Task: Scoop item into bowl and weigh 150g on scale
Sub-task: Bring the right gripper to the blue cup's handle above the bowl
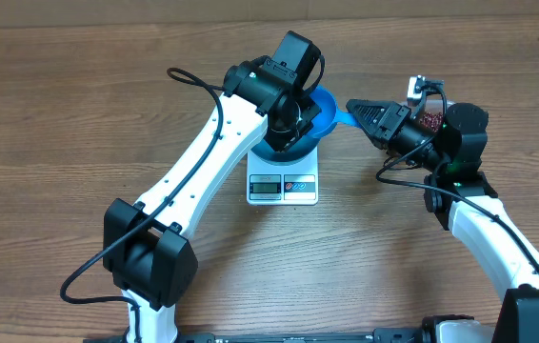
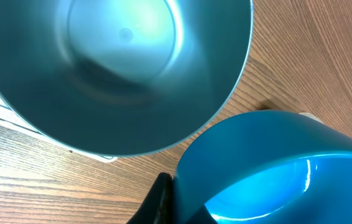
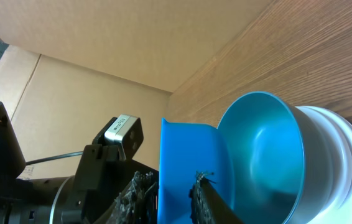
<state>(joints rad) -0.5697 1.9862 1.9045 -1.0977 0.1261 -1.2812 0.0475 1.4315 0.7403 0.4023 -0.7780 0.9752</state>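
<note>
The blue bowl (image 1: 284,145) sits on the white scale (image 1: 283,187), and its inside (image 2: 120,56) looks bare. A small blue scoop (image 1: 324,105) hangs by the bowl's far right rim. My left gripper (image 1: 293,122) comes down over the bowl and is shut on the scoop's wall (image 2: 269,168), with one black finger (image 2: 160,199) pressed against it. My right gripper (image 1: 355,109) points left at the scoop's handle (image 3: 185,155). Its fingers (image 3: 140,190) stand apart on either side of the handle. The item, red-brown beans (image 1: 431,121), shows behind the right wrist.
Brown cardboard walls rise beyond the table's far edge (image 3: 101,43). The left arm's white link (image 1: 203,162) crosses the table left of the scale. The right arm's black cable (image 1: 412,176) loops beside its wrist. In the right wrist view the scale (image 3: 344,162) is under the bowl (image 3: 263,155).
</note>
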